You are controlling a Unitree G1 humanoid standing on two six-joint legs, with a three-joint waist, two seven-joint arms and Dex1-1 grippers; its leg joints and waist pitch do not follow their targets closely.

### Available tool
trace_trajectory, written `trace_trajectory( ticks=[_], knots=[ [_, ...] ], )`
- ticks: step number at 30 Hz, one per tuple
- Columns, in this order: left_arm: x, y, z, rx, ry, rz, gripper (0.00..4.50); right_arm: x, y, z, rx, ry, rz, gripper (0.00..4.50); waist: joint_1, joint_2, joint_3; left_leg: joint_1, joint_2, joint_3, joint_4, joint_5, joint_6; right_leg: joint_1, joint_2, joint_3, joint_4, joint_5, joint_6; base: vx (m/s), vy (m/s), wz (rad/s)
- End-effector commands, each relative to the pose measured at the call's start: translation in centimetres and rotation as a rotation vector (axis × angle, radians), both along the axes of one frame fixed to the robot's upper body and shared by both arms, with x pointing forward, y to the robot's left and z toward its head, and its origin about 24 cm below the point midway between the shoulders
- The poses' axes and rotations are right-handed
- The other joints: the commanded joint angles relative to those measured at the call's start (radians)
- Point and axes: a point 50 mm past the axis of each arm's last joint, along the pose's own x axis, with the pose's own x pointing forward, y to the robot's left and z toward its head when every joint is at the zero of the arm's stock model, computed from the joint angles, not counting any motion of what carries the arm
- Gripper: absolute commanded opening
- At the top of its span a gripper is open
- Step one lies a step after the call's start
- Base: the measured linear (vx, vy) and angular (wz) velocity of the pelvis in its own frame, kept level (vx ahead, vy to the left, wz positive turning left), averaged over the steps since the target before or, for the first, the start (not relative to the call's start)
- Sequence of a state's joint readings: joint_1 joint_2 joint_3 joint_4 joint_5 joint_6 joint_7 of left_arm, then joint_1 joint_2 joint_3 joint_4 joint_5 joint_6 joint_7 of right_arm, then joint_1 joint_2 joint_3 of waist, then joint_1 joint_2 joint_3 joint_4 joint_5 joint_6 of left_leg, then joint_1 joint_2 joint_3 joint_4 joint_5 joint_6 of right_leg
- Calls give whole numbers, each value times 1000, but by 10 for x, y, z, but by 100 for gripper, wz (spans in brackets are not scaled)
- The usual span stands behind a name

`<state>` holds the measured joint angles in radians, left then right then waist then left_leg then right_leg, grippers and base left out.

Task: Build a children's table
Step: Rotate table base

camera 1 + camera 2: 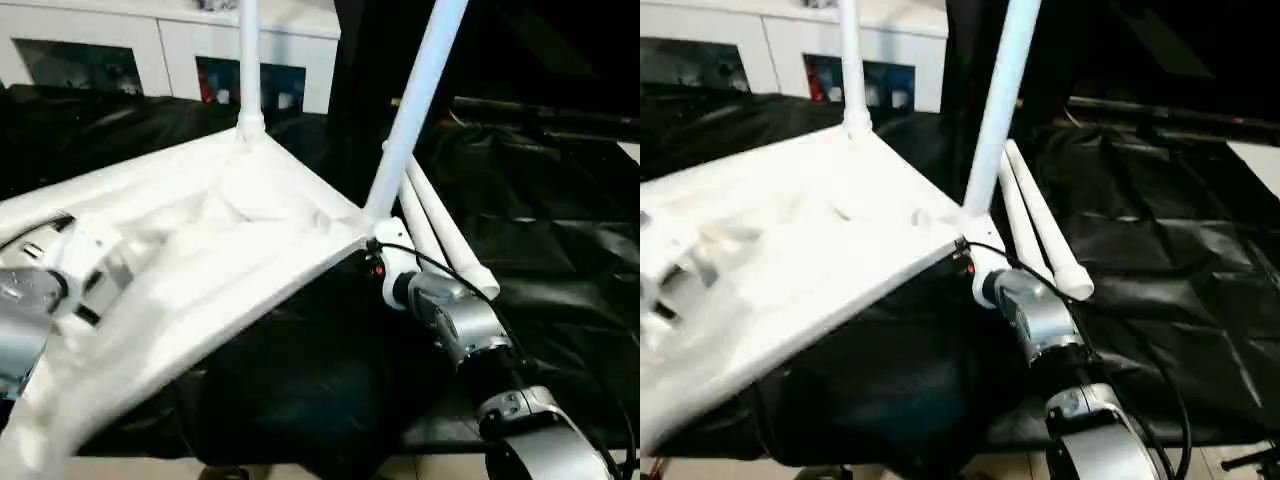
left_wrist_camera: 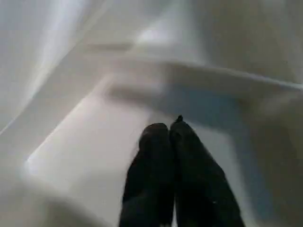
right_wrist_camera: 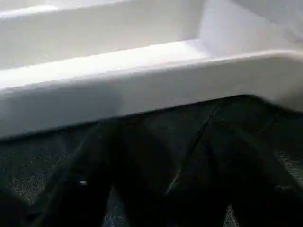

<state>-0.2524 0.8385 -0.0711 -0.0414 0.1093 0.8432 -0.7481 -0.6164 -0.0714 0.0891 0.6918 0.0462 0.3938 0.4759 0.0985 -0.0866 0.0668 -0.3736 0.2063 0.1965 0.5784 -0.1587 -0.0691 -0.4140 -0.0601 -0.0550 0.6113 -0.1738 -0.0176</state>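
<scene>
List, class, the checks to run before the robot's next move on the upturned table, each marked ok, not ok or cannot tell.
1. Two legs stand in the top's corner sockets: ok.
2. All four legs fitted: not ok; two spare legs lie on the black sheet.
3. Left gripper jaws shut, holding nothing: ok.
4. Right gripper jaws apart below the top's edge: ok.
5. Standing legs fully seated: cannot tell.

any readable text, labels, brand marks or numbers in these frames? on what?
None readable.
The tabletop and legs are plain white, no marking visible.
Coloured items behind the cabinet glass doors are too blurred to read, if they carry text at all.
The black sheet shows no print.
</scene>
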Motion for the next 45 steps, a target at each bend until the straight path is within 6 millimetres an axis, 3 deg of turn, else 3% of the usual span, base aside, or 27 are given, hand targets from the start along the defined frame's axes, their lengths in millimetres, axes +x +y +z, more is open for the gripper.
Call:
trace_trajectory(
  ticks=[1, 2, 5, 6, 7, 12, 14, 18, 20, 21, 25, 30, 31, 33, 34, 38, 45],
  knots=[
    [-4, -21, -3, -75, 52, -144, 1, 4, 0, 1, 13, 8, -1, 292, -1, 33, -66, 32, 29, -21, -75, -299, -73, 33, -75, 48, -66, -241, -172, 0, 0, 0],
    [-5, -23, -4, -76, 71, -178, 0, 5, 1, 0, 6, 9, 0, 265, -1, 33, -64, 31, 27, -20, -75, -303, -74, 34, -74, 48, -68, -250, -171, 0, 0, 0],
    [-8, -33, -5, -122, 103, -272, 0, 9, 3, 1, 6, 7, 5, 259, -6, 32, -63, 31, 27, -21, -74, -321, -77, 33, -77, 49, -70, -291, -160, 0, 0, 0],
    [-8, -39, -4, -152, 104, -325, 0, 10, 4, 1, 10, 7, 9, 253, -7, 23, -63, 30, 27, -21, -74, -321, -75, 33, -77, 49, -71, -302, -158, 0, 0, 0],
    [-11, -48, -2, -196, 112, -405, 0, 12, 6, 2, 14, 4, 18, 224, -5, 29, -63, 30, 27, -23, -74, -317, -76, 34, -79, 49, -70, -307, -157, 0, 0, 0],
    [-15, -68, 1, -302, 125, -535, 0, 14, 10, 4, 20, -3, 42, 186, -8, 25, -66, 29, 28, -19, -74, -299, -80, 35, -75, 48, -62, -261, -168, 0, 0, 0],
    [-14, -81, 0, -352, 126, -589, 0, 15, 13, 5, 26, -8, 56, 174, -8, 18, -67, 28, 28, -18, -72, -286, -76, 37, -75, 49, -60, -256, -168, 0, 0, 0],
    [-12, -105, -5, -428, 142, -675, 0, 14, 21, 6, 40, -16, 103, 132, -9, 17, -69, 25, 27, -16, -70, -266, -73, 41, -75, 49, -59, -243, -163, 0, 0, 0],
    [-5, -112, -8, -431, 110, -679, 0, 13, 24, 5, 41, -16, 111, 124, -10, 15, -70, 21, 26, -17, -70, -256, -71, 45, -75, 49, -56, -238, -162, 0, 0, 0],
    [-3, -114, -8, -430, 98, -681, 0, 13, 24, 5, 41, -15, 113, 104, -11, 16, -70, 25, 26, -15, -68, -259, -70, 40, -74, 50, -60, -248, -157, 0, 0, 0],
    [20, -124, -11, -404, -13, -650, 0, 13, 26, 6, 48, -20, 134, 70, -11, 15, -70, 25, 25, -15, -67, -265, -67, 42, -73, 50, -62, -261, -151, 0, 0, 0],
    [45, -126, -11, -359, -114, -562, 0, 14, 25, 7, 51, -34, 143, 27, -9, 13, -71, 28, 26, -18, -67, -285, -67, 40, -75, 48, -68, -303, -139, 0, 0, 0],
    [51, -124, -11, -342, -134, -539, 0, 15, 24, 8, 52, -39, 137, 20, -10, 20, -71, 27, 26, -19, -67, -289, -67, 40, -74, 48, -69, -305, -138, 0, 0, 0],
    [60, -120, -12, -296, -169, -504, 0, 17, 21, 11, 56, -49, 125, 4, -9, 17, -73, 30, 25, -19, -65, -294, -65, 39, -74, 48, -70, -309, -136, 0, 0, 0],
    [64, -117, -13, -267, -185, -488, 0, 18, 20, 12, 59, -55, 118, 4, -9, 21, -73, 27, 26, -21, -67, -292, -64, 41, -75, 47, -71, -308, -136, 0, 0, 0],
    [79, -110, -14, -242, -255, -405, 0, 21, 13, 17, 58, -83, 87, 4, -8, 20, -76, 27, 25, -20, -65, -286, -64, 41, -74, 46, -69, -283, -142, 0, 0, 0],
    [92, -112, -19, -249, -349, -284, 0, 34, -10, 32, 10, -184, -97, 4, 0, 21, -82, 25, 28, -19, -61, -233, -63, 47, -76, 44, -53, -165, -174, 0, 0, 0]
  ],
)
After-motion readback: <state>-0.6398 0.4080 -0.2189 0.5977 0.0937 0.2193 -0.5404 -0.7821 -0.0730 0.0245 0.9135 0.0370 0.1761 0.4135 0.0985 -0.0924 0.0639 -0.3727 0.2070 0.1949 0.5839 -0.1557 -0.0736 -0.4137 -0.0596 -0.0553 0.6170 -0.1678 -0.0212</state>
